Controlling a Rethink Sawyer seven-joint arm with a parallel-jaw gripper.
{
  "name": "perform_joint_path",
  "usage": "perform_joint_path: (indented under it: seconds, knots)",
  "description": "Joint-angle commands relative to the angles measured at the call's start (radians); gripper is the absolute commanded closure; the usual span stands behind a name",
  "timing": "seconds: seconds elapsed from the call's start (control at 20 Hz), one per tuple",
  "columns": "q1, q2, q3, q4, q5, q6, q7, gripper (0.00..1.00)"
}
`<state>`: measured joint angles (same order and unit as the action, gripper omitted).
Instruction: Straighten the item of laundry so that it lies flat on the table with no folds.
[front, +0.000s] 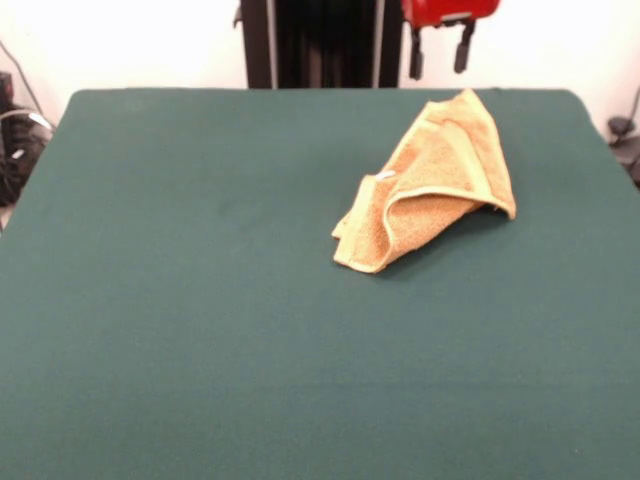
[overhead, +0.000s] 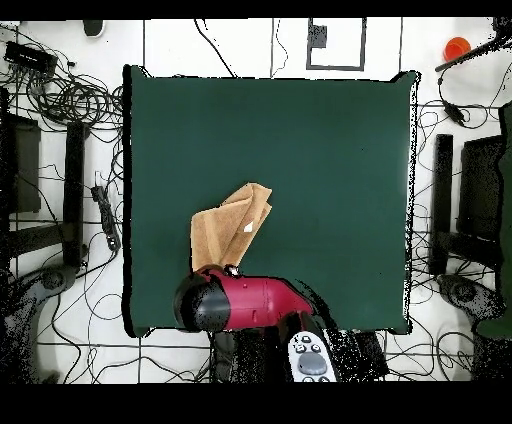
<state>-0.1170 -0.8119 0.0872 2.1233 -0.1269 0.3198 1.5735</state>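
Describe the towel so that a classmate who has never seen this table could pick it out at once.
Start at the dark green table that fills the front view. Near its far edge, just below the robot's gripper, lies the towel. It is the only thing on the cloth: golden-orange terry with paler border bands, crumpled into a folded, pointed heap.

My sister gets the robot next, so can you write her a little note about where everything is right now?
Gripper: open, holding nothing, raised above the table's far edge in the front view, just behind the towel.
Towel: crumpled and folded over on itself on the table, near the robot's side. One flap arches up off the cloth; the small white label shows on top.
In the overhead view the arm covers the towel's edge nearest the base.
Done: nothing visible so far, the towel is not flat.
Left: take hold of an edge or corner, unfold the layers, spread it flat with no folds.
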Motion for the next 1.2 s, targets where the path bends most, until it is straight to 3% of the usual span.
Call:
perform_joint_path:
  seconds: [0.05,1.2]
  knots:
    - [0.045,0.037,0.023,-0.06,0.055,0.03,0.196,0.0]
    - [0.098,0.086,-0.011,-0.106,0.101,0.016,0.222,0.0]
